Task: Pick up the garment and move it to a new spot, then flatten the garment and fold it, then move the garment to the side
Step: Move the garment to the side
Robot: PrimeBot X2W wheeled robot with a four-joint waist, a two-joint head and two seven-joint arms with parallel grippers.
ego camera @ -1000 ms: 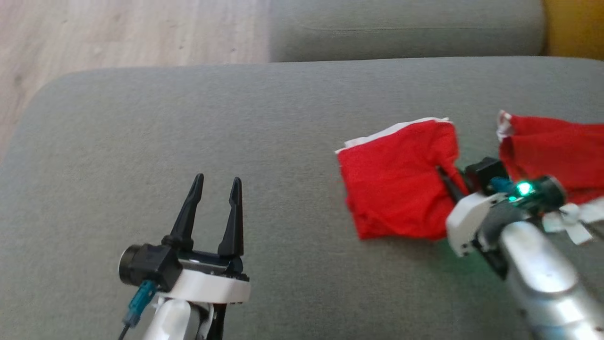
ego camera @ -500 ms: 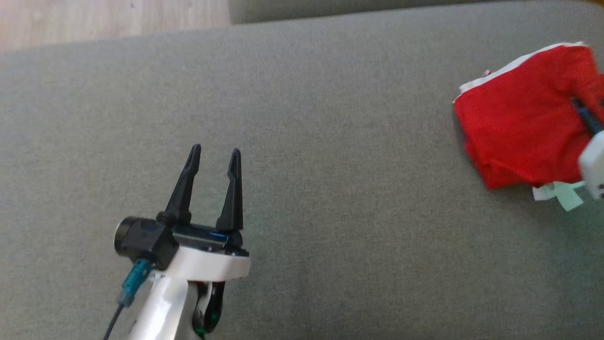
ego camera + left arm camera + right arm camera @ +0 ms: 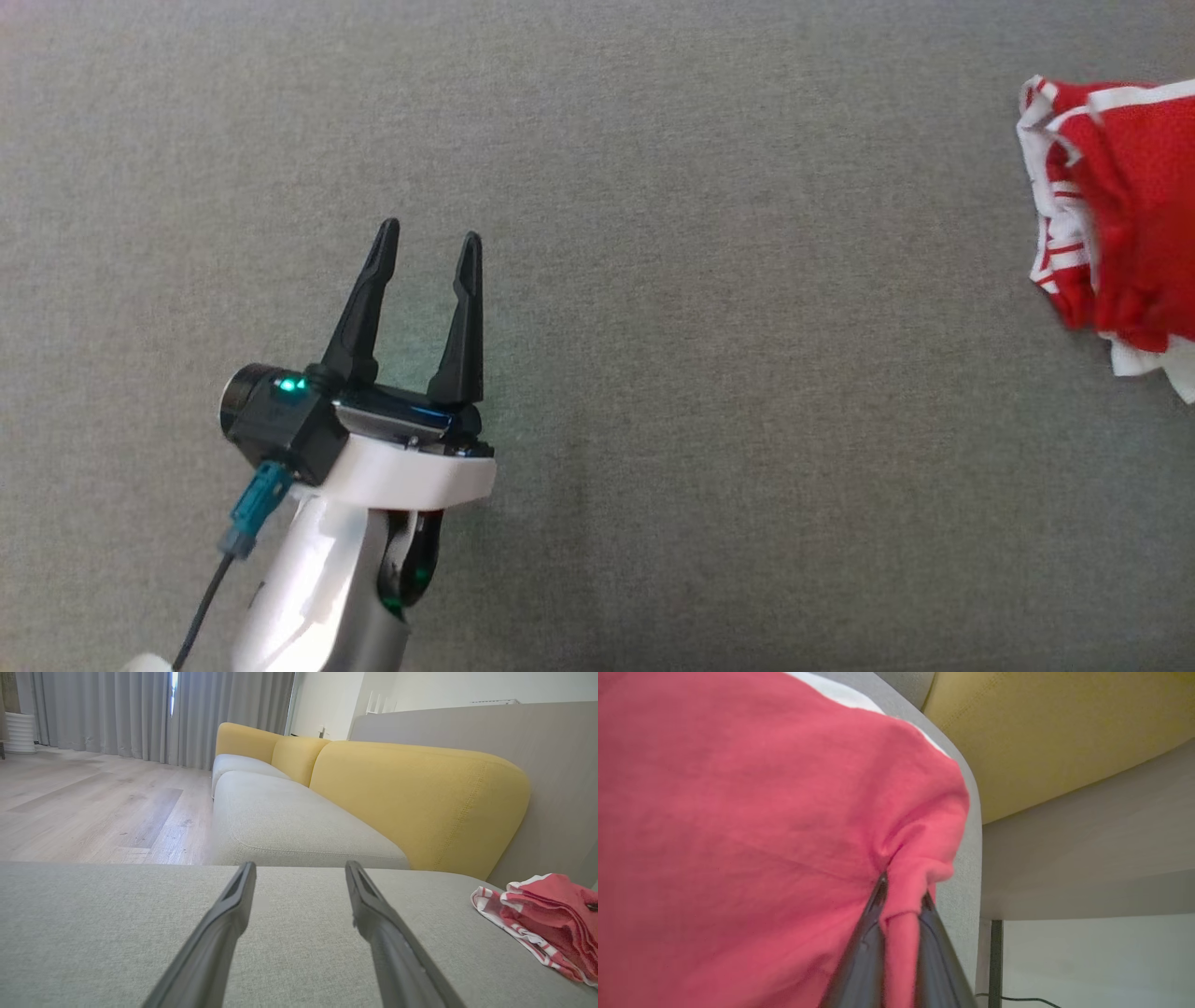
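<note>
The garment (image 3: 1130, 252) is red with white trim, bunched in folds at the right edge of the head view on the grey cushion (image 3: 709, 373). The left wrist view has the garment (image 3: 546, 914) lying at the cushion's right end. My left gripper (image 3: 428, 241) is open and empty over bare cushion at the lower left, far from the cloth; its fingers (image 3: 224, 924) stand apart. In the right wrist view my right gripper (image 3: 902, 891) is shut on a pinched fold of the red garment (image 3: 752, 835), near the cushion's edge.
A second grey seat cushion (image 3: 289, 821) and yellow backrests (image 3: 416, 798) lie beyond this cushion. Wooden floor (image 3: 84, 807) and grey curtains (image 3: 140, 714) are to the left. A grey panel (image 3: 551, 774) stands behind the garment, and a cable (image 3: 1017, 998) runs along the floor.
The head camera has swung left and down, so the cushion's far edge and floor left the picture. The garment has gone toward the right, more bunched, held by the right gripper. Left gripper stays open.
</note>
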